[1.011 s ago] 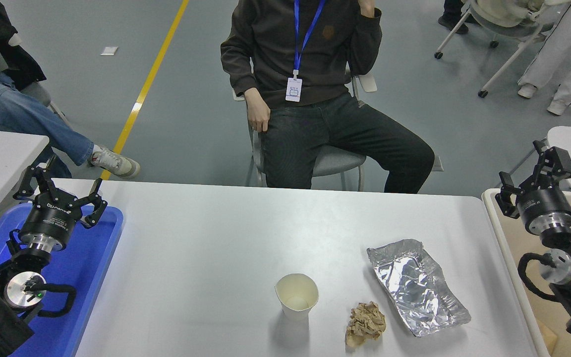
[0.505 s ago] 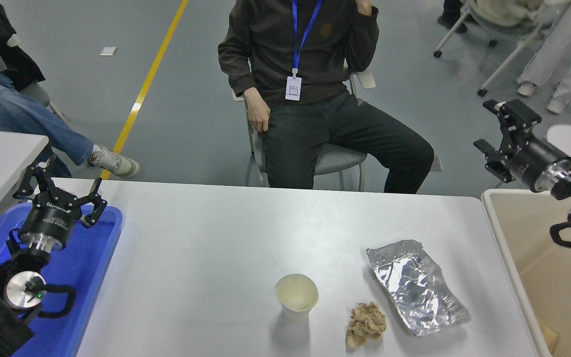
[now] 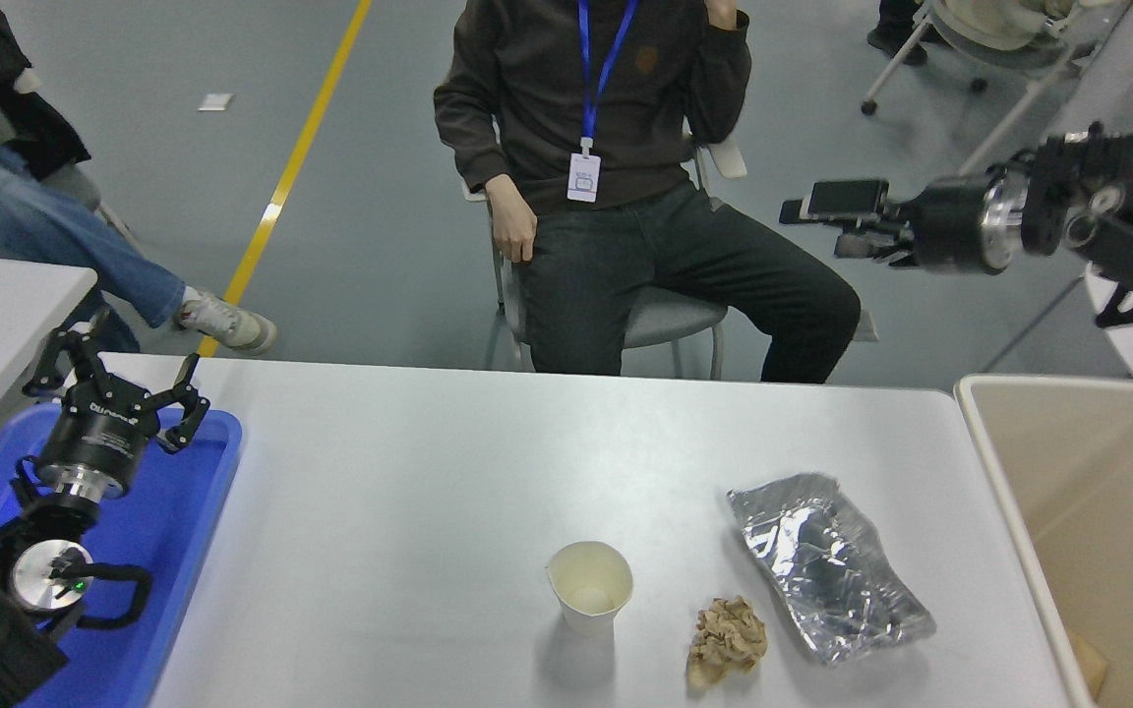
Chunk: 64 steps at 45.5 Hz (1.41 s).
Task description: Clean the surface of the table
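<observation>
The table surface is a wide white-grey top. On its near right part stand a white paper cup, a crumpled brown paper wad and a crushed foil bag. My right gripper hangs high beyond the table's far right corner, pointing left, open and empty, far above those items. My left gripper is parked open over the blue tray at the lower left, holding nothing.
A beige bin stands against the table's right edge. A person sits on a chair at the far side, facing the table. A smaller white table and another seated person's legs are at the far left.
My right arm has risen from over the beige bin and swung up and leftward, now lying level and pointing left. The left arm and the items on the table have not moved.
</observation>
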Each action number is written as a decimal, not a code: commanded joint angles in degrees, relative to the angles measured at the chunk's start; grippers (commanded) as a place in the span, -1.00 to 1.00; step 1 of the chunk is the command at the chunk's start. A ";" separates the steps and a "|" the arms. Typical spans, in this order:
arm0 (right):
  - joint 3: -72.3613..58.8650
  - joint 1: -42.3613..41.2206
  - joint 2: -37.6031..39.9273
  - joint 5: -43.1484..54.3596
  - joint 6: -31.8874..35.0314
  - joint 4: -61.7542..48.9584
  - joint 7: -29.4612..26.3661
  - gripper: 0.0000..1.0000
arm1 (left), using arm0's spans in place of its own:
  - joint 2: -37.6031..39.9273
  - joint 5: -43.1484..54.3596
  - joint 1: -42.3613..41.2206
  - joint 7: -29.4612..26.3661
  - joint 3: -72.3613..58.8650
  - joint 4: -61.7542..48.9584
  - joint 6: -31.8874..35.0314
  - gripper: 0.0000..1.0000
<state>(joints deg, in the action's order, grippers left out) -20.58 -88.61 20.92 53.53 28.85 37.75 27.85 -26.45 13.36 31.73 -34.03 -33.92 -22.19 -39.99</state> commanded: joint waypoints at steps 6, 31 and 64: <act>-13.69 -5.79 -20.03 4.56 1.30 -0.13 0.18 0.97 | -0.01 0.00 0.00 -0.07 0.00 -0.05 0.00 1.00; -17.12 1.24 -20.92 10.45 1.30 0.83 0.27 0.98 | -0.01 0.00 0.00 0.01 0.00 -0.05 0.00 1.00; -10.09 12.40 -20.92 10.89 -2.13 6.54 0.18 0.97 | -0.01 0.00 0.00 -0.07 0.00 -0.05 0.00 1.00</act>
<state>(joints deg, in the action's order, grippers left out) -32.10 -80.69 0.03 64.14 28.68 43.79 28.06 -26.45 13.36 31.73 -34.06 -33.93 -22.17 -39.99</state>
